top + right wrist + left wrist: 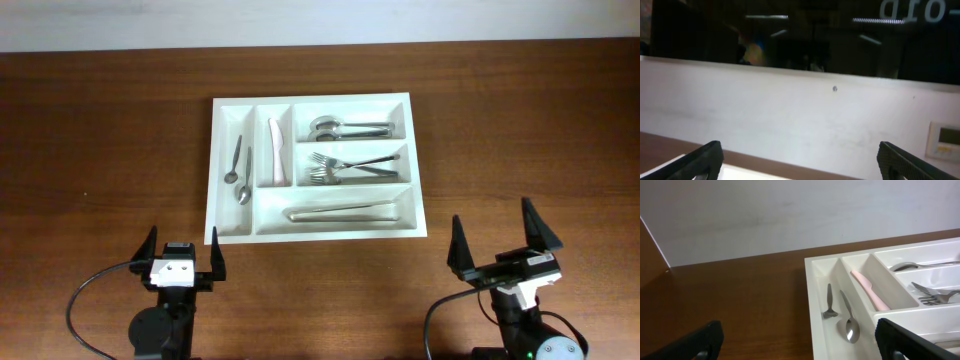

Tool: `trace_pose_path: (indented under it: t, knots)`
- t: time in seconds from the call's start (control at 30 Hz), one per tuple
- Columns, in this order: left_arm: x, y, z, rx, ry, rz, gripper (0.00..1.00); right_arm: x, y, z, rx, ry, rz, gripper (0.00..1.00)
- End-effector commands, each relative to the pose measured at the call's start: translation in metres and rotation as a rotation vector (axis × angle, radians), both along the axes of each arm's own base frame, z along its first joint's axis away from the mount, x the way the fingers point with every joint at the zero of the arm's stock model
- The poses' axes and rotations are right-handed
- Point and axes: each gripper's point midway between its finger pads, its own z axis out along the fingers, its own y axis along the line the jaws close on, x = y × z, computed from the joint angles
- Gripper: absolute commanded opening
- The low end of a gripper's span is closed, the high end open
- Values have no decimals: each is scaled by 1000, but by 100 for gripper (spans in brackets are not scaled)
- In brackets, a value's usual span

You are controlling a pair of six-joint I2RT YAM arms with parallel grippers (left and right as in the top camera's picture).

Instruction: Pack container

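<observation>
Over table (100,150), at six o'clock with left gripper (182,246) idling and right gripper (492,214) moving, both gaping empty, seemingly finishing: cutlery (340,160) filling tray (225,120) at twelve.

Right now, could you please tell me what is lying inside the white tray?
The tray holds two teaspoons, a pale knife, stacked spoons, forks and what looks like tongs; the stacking hides exact counts.
</observation>
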Motion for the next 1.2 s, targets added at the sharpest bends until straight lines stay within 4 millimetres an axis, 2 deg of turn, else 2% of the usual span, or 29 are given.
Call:
trace_pose_path:
  t: [0.0, 0.27, 0.5, 0.73, 0.87, 0.93, 1.17]
  knots:
    - [0, 3, -2, 14, 0, 13, 99, 1, -1, -3, 16, -2, -14, 99]
    - [0, 3, -2, 14, 0, 13, 99, 4, -15, -4, 58, -1, -93, 99]
    - [0, 3, -2, 14, 0, 13, 99, 12, -18, -30, 81, 32, -104, 99]
    - [0, 3, -2, 14, 0, 13, 99, 16, -22, -39, 85, 70, -128, 99]
    - [0, 3, -2, 14, 0, 13, 99, 21, -22, -57, 80, 147, -131, 99]
    - [0, 3, -2, 14, 0, 13, 99, 25, -22, -78, 74, 235, -134, 99]
    - [0, 3, -2, 14, 0, 13, 99, 28, -22, -115, 63, 387, -140, 99]
